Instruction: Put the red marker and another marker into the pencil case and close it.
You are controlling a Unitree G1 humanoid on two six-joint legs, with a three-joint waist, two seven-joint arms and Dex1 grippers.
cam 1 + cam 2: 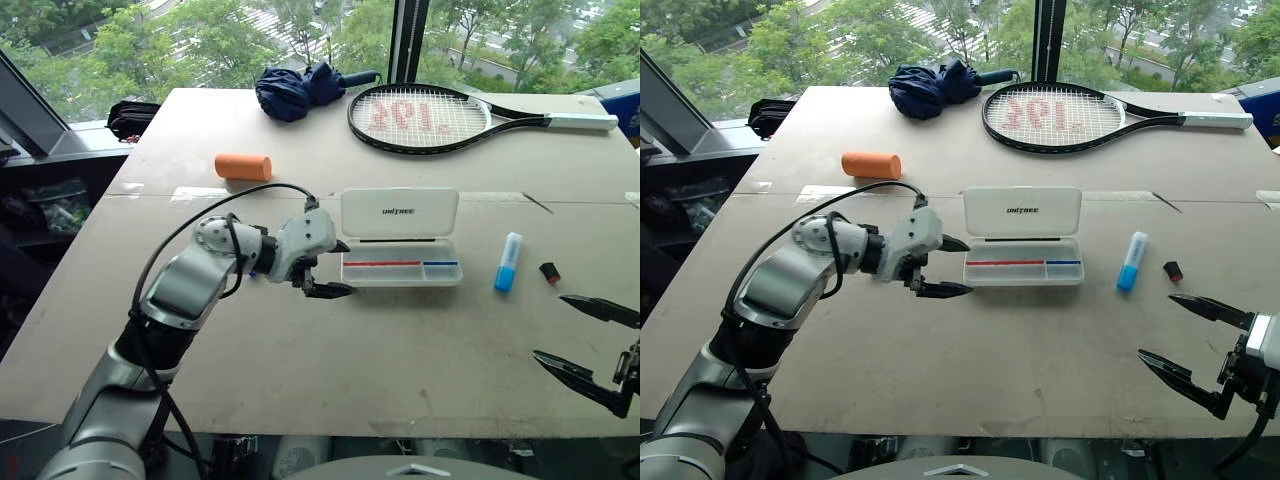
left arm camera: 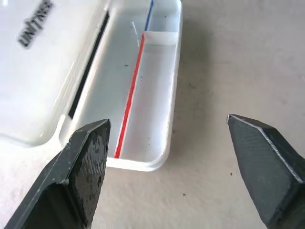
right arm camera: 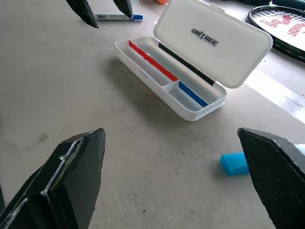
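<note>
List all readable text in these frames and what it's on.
"UNITREE": dark print on the raised lid of the white pencil case.
Red marks on the strings of the tennis racket: letters or digits, not legible.
Print on the barrel of the marker: too small to read.

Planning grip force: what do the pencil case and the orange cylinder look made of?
Pencil case: seems hard glossy plastic, with a white lid, printed logo and thin, slightly translucent tray walls. Orange cylinder: matte and uniform, with no shine; possibly foam or rubber, but unclear.
</note>
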